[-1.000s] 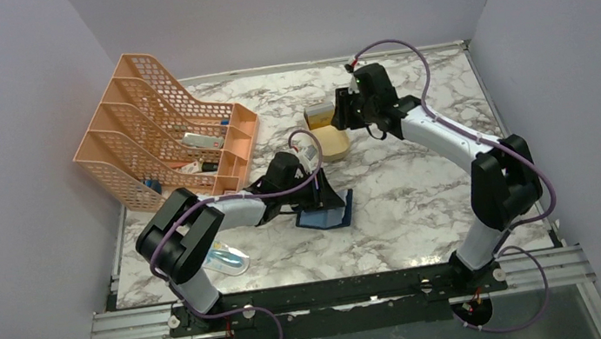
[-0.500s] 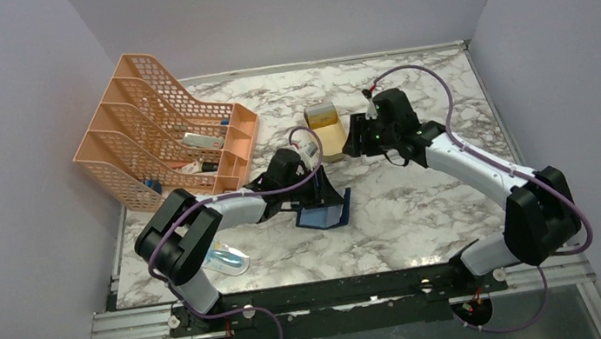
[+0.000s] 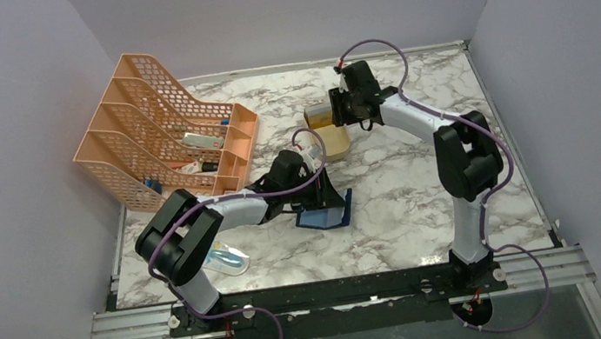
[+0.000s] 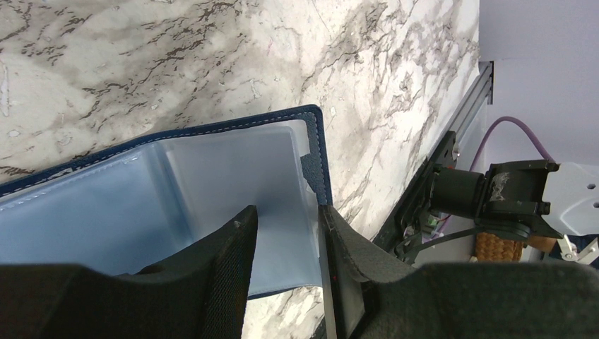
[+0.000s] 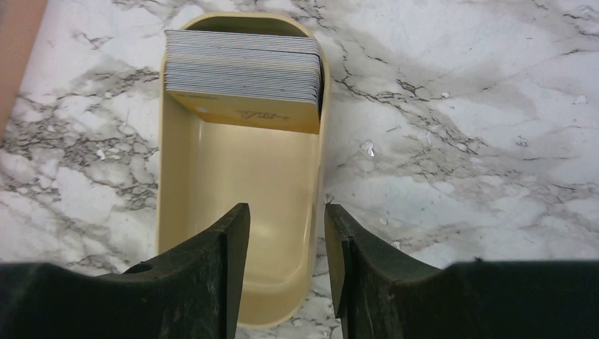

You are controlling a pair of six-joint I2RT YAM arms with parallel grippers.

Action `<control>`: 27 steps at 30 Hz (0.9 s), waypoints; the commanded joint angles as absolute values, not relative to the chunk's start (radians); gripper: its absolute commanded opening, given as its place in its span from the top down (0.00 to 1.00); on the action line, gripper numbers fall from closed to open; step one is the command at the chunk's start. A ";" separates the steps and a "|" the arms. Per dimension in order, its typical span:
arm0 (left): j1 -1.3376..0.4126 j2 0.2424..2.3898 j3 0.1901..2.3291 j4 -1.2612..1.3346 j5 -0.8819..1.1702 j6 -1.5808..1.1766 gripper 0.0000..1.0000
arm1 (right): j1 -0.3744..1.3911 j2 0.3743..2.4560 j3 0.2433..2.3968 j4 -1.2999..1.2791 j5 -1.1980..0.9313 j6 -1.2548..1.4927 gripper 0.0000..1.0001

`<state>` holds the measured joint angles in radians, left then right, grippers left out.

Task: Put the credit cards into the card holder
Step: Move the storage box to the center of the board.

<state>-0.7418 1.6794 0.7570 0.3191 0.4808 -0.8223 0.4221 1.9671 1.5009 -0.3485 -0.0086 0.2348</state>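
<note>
The navy card holder (image 3: 327, 216) lies open on the marble in the middle, one flap raised. Its pale blue inner pockets (image 4: 176, 183) fill the left wrist view. My left gripper (image 3: 323, 191) (image 4: 286, 226) stands open over it, the raised flap's edge resting along one finger's inner face. The credit cards (image 3: 319, 114) (image 5: 244, 78) stand stacked on edge at the far end of the tan tray (image 3: 336, 145) (image 5: 173, 212), a yellow-gold card in front. My right gripper (image 3: 340, 110) (image 5: 286, 240) hovers open above the tray's empty near half, holding nothing.
An orange mesh file rack (image 3: 164, 126) stands at the back left. A blue-patterned packet (image 3: 225, 258) lies by the left arm's base. Walls close in the table on both sides and at the back.
The right arm dipped to the tray's right side, then swung back lower over the tray and cards; its jaws widened and narrowed again. The left arm stayed on the card holder.
</note>
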 commanded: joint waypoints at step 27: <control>-0.784 1.602 0.688 0.354 0.475 -0.798 0.52 | 0.420 1.998 1.405 -0.532 0.235 0.587 0.80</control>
<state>-0.7750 1.6379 0.7040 0.3286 0.4812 -0.8120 0.4255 2.0533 1.4616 -0.4698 0.1635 0.4938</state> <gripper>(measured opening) 0.480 0.216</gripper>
